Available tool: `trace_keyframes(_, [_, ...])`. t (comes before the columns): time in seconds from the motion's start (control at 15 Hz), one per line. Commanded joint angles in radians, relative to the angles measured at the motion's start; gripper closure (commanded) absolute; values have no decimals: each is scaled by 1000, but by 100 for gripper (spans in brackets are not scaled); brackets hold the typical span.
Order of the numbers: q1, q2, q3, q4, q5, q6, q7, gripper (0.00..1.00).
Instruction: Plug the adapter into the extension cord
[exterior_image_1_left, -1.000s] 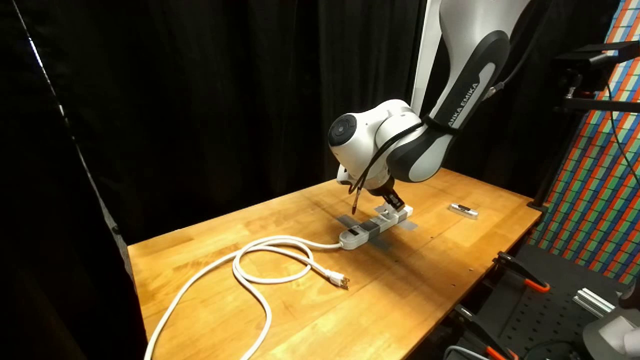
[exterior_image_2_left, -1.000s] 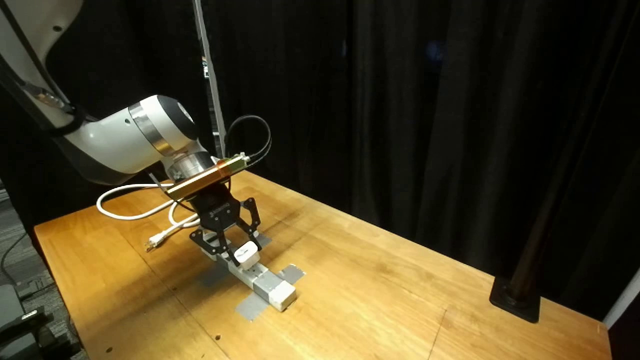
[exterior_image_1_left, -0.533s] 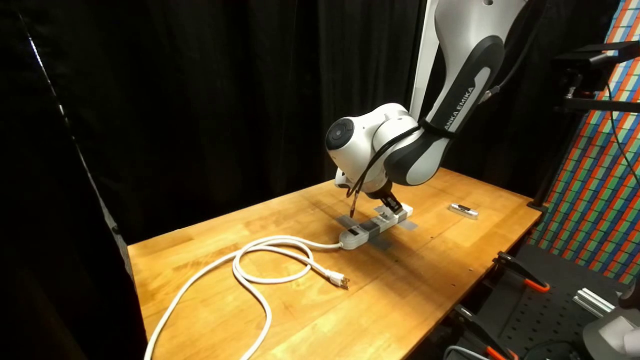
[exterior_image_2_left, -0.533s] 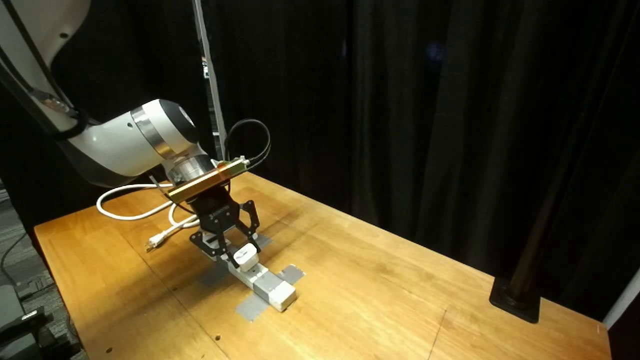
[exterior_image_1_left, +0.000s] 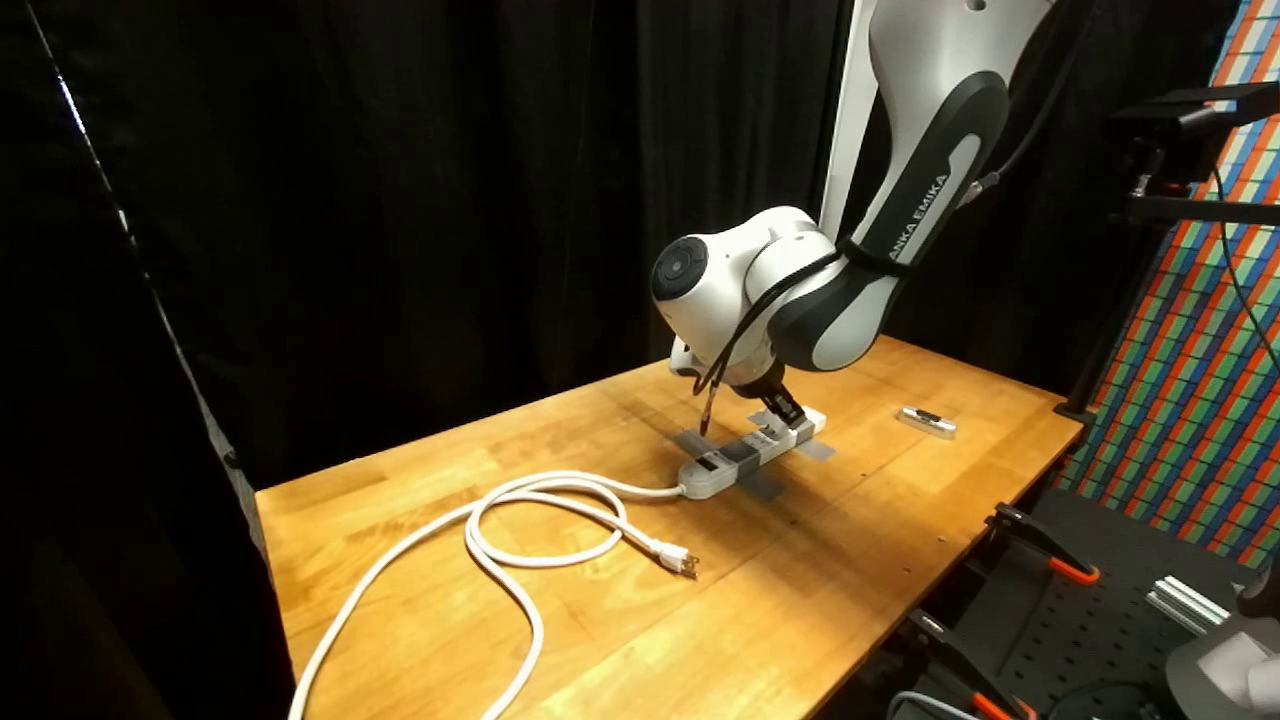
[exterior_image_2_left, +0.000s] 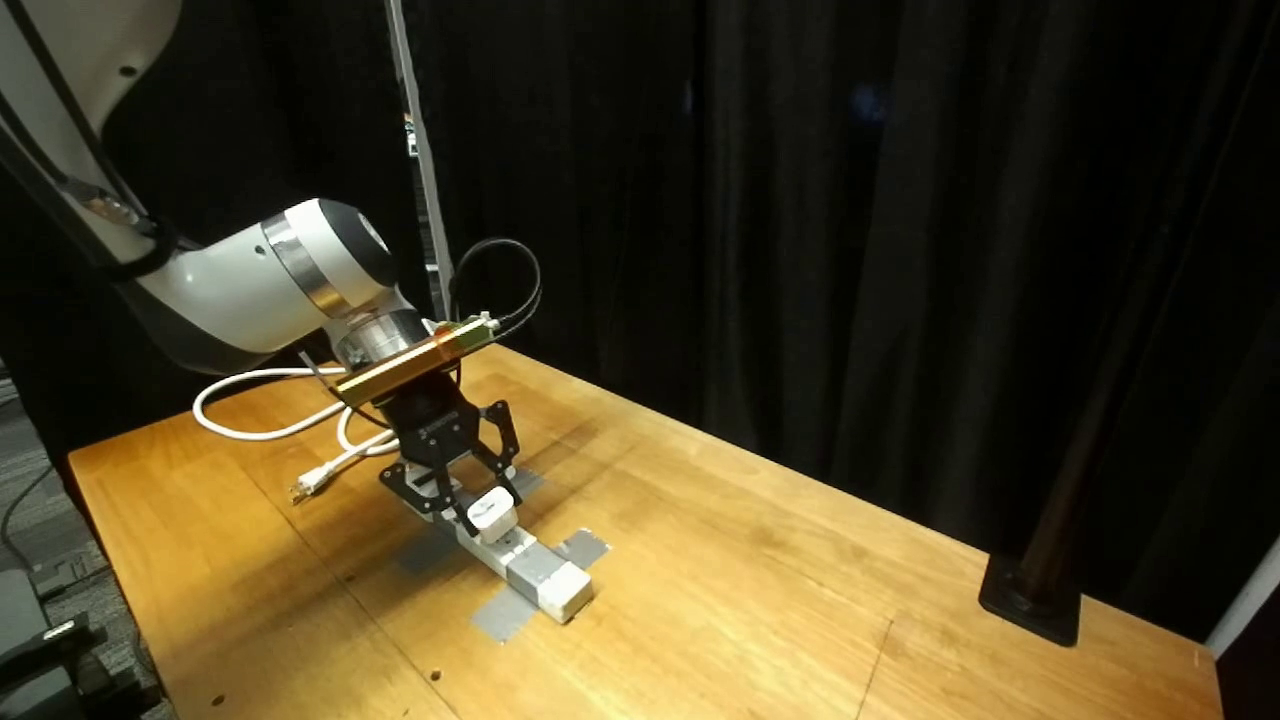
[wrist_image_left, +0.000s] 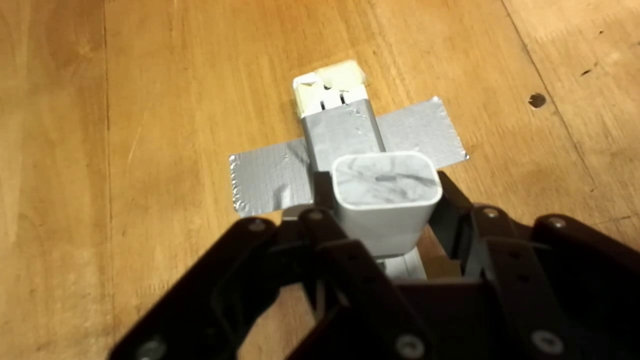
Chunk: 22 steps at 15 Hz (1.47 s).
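Note:
My gripper is shut on the adapter, a white rounded block with a marbled top face, one finger on each side of it. In an exterior view the adapter sits low over the taped-down power strip of the extension cord, tilted slightly. Its underside is close to the strip; its prongs are hidden, so I cannot tell if they are in a socket. The strip's far end with slots shows beyond the adapter in the wrist view. The cable of the extension cord loops over the table.
Grey tape fixes the strip to the wooden table. The cord's own plug lies loose on the wood. A small silver and black object rests farther off. A dark post base stands near the table's edge.
Over the first half second the arm sank slightly, carrying the adapter a little lower toward the strip. Since then nothing visible has moved, and the grip is unchanged.

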Motion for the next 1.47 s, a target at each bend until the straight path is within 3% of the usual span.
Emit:
trace_keyframes(0.0, [6, 8, 1, 9, -18, -22, -1, 77])
trace_keyframes(1.4, [11, 34, 16, 9, -61, -39, -69, 77])
